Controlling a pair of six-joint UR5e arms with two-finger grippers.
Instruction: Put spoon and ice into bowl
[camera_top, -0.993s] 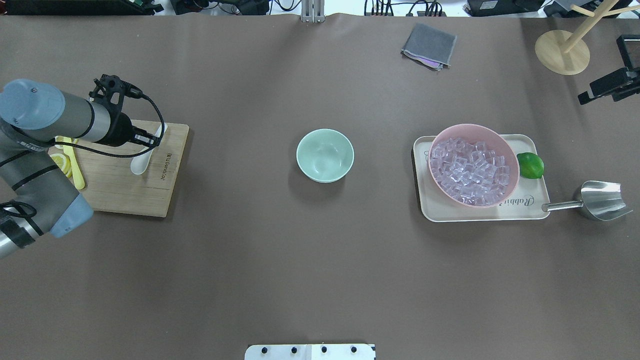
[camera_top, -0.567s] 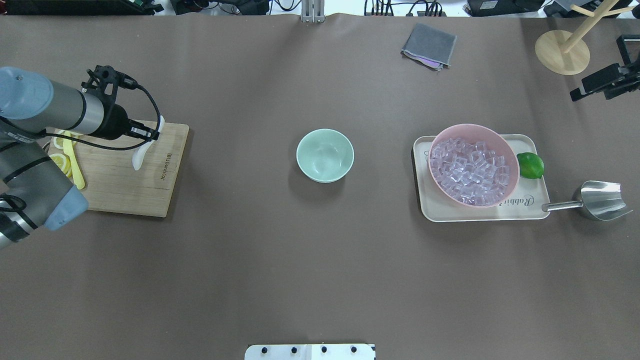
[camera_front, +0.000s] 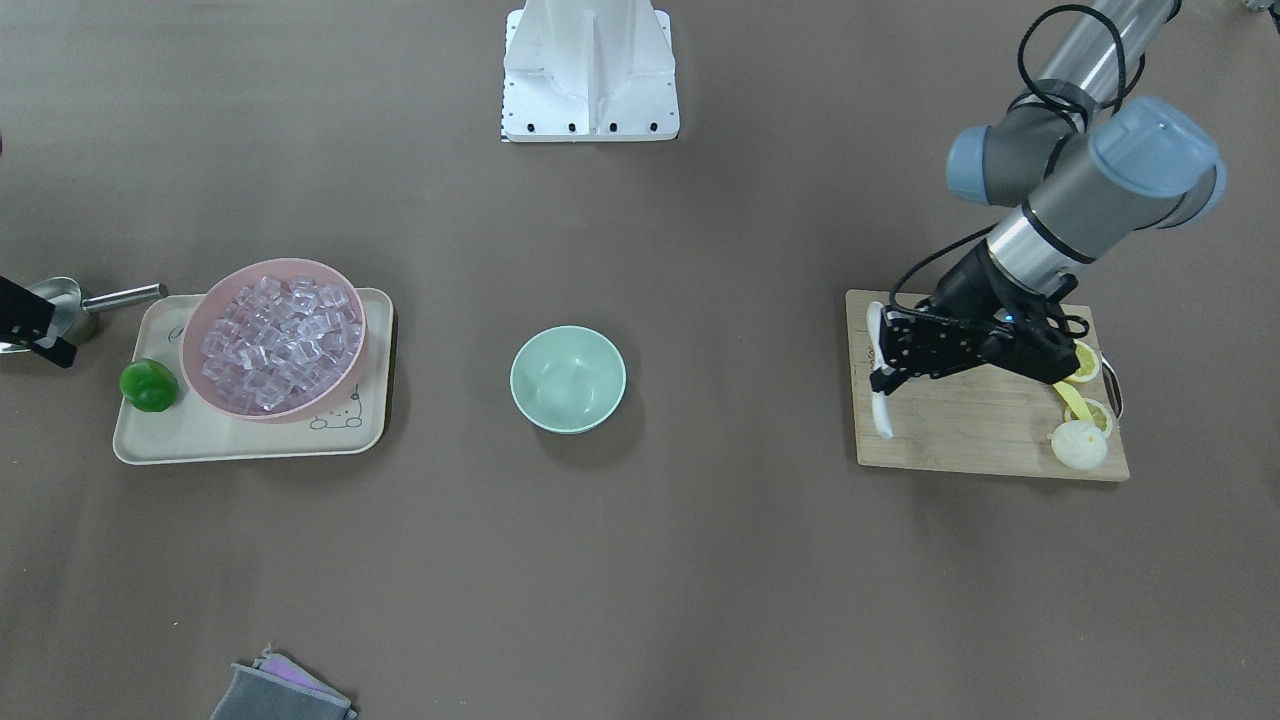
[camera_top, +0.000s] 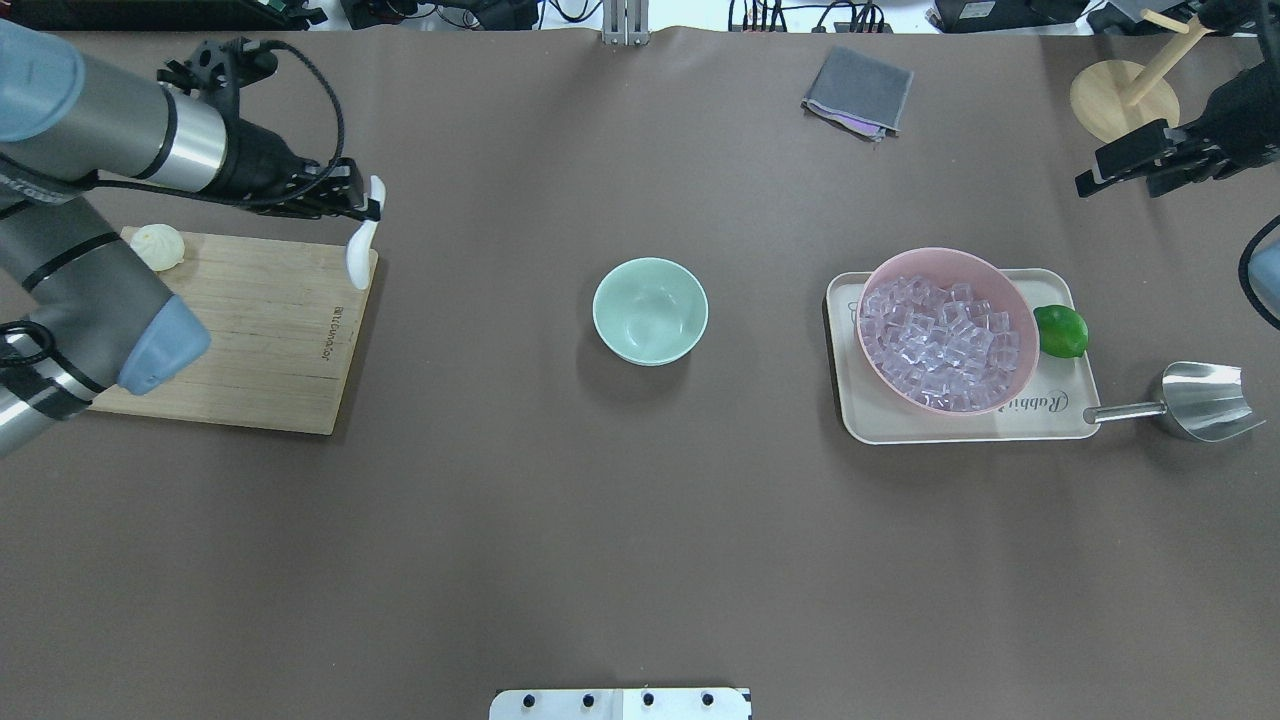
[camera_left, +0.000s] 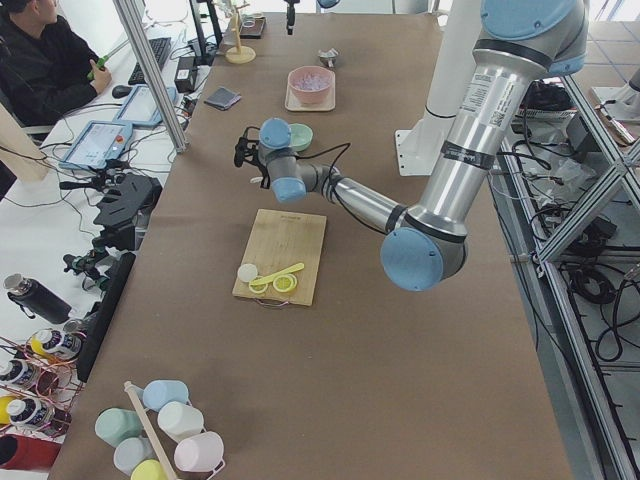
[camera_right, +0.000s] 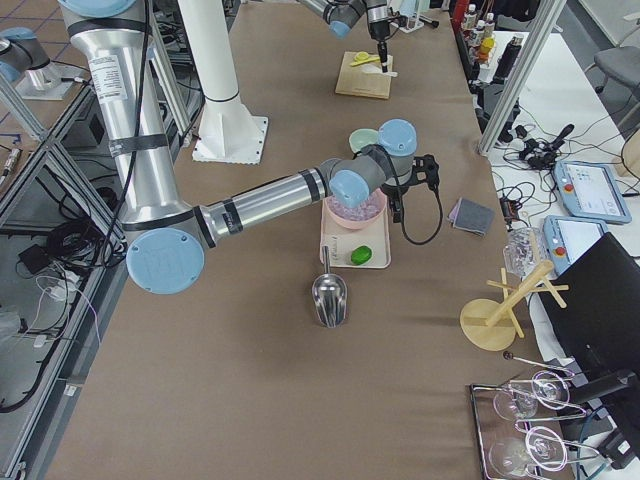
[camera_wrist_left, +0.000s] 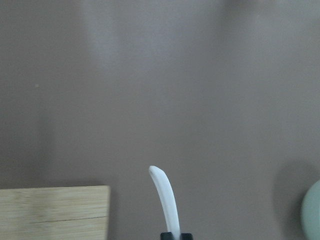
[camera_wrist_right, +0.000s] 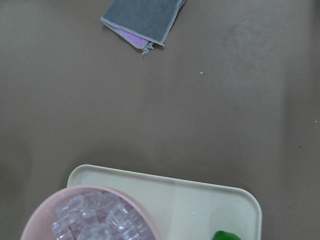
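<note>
Brown surface (camera_top: 640, 520) carries, you will note, one bamboo cutting board (camera_top: 250, 340), one pink bowl (camera_top: 945, 251) heaped with ice (camera_top: 940, 340) past counting, and one empty mint-green bowl (camera_top: 650, 315). Your left hand (camera_top: 372, 205) is clamped on the single white spoon (camera_top: 357, 258), which is held roughly level over the board's corner. The mint-green bowl lies well apart, toward the robot's right. Whether the right hand (camera_top: 1100, 172) is wide or narrow I cannot tell; it is the nearer to the ice.

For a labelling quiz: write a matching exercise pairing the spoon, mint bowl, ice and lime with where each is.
1 spoon
2 mint bowl
3 ice
4 lime

A heaped in the pink bowl
B on the tray, beside the pink bowl
C gripped by the left claw
D empty, on the table

Pairs: 1-C, 2-D, 3-A, 4-B
</note>
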